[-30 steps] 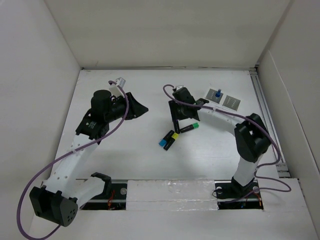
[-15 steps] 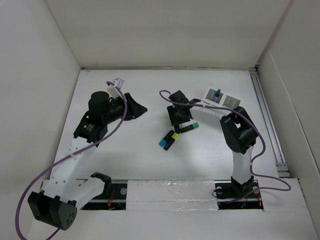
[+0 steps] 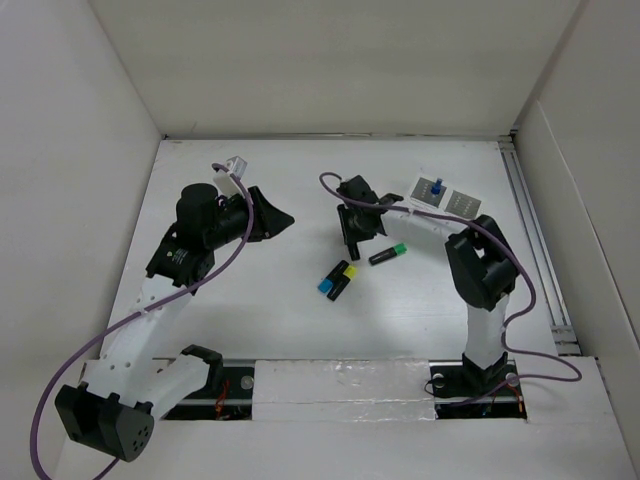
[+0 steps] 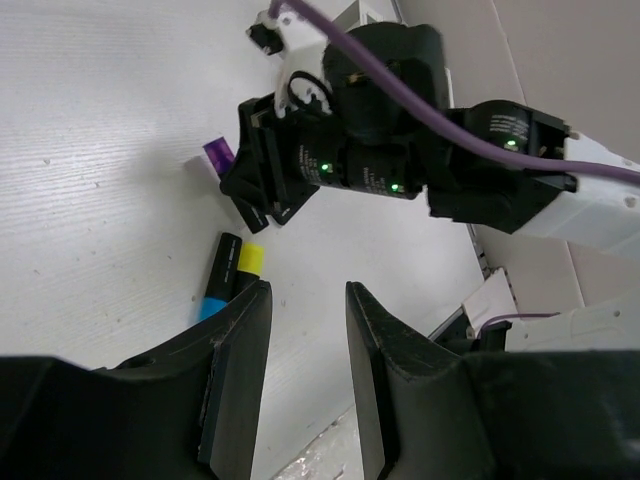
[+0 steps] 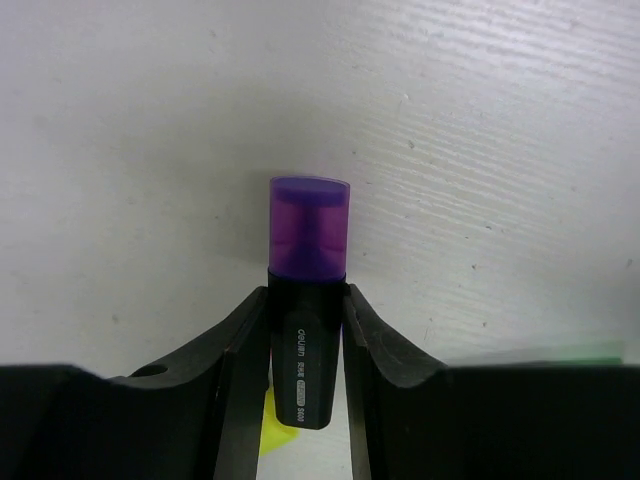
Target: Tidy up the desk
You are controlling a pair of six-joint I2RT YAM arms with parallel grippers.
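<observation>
Clamping marker (image 5: 308, 330): right pincer (image 5: 306, 292), approx mid-desk (image 3: 290, 320).

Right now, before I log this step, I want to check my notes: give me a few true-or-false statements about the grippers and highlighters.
The right gripper is shut on the purple highlighter. True.
The left gripper holds the green highlighter. False: its fingers are apart and empty; that highlighter lies on the desk.
The yellow highlighter and blue highlighter lie side by side. True.
The organiser box sits beside the left arm. False: it is on the far right side of the desk.
</observation>
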